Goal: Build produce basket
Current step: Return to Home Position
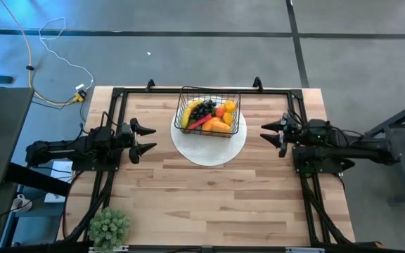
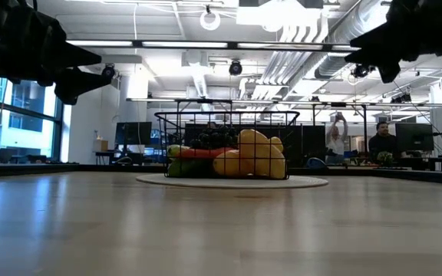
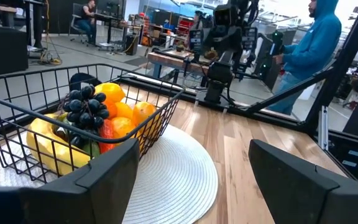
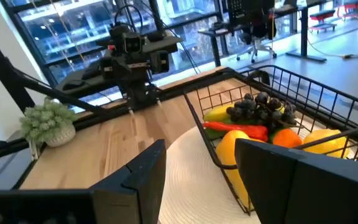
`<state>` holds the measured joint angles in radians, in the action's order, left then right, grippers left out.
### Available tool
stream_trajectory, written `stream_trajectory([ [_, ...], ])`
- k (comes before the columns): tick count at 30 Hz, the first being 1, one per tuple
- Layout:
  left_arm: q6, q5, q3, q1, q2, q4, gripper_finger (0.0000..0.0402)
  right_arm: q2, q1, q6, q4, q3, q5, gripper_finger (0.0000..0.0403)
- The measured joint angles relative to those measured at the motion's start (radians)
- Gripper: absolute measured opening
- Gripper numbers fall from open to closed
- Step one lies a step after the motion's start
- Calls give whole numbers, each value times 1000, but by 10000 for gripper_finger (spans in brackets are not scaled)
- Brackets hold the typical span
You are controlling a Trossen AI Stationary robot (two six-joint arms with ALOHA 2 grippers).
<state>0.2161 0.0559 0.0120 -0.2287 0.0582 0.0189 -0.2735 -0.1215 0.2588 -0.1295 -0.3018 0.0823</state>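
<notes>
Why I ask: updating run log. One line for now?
black wire-mesh basket: toy produce inside, on white round plate; left pincer: open; right pincer: open

Black wire-grid basket [image 1: 209, 90] — yellow banana [image 1: 190, 112], dark grapes [image 1: 204, 108], red chili [image 1: 199, 123] — white ribbed plate [image 1: 209, 152]

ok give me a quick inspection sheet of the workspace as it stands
surface: wooden table, bare apart from the items below
job's things: basket stands on a white round plate and is filled with produce; no produce seen outside it
clutter: potted plant at a table corner on the left arm's side
grippers: left gripper and right gripper flank the plate, raised off the table, fingers open, empty
cables: yellow and white cables on the floor off the table, on the left arm's side
surroundings: person in a blue hoodie beyond the table; desks and screens behind
</notes>
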Motion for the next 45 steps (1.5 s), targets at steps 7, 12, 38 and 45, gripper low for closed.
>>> stream_trajectory([
  [7, 0, 0, 0, 0, 0, 0, 294, 120, 0, 4, 44, 130, -13, 173],
  [12, 0, 0, 0, 0, 0, 0, 294, 192, 0, 69, 45, 209, -16, 173],
  [38, -1, 0, 0, 0, 0, 0, 294, 261, -2, 55, -10, 236, 3, 173],
  [45, -1, 0, 0, 0, 0, 0, 294, 261, -2, 55, -11, 236, 3, 173],
])
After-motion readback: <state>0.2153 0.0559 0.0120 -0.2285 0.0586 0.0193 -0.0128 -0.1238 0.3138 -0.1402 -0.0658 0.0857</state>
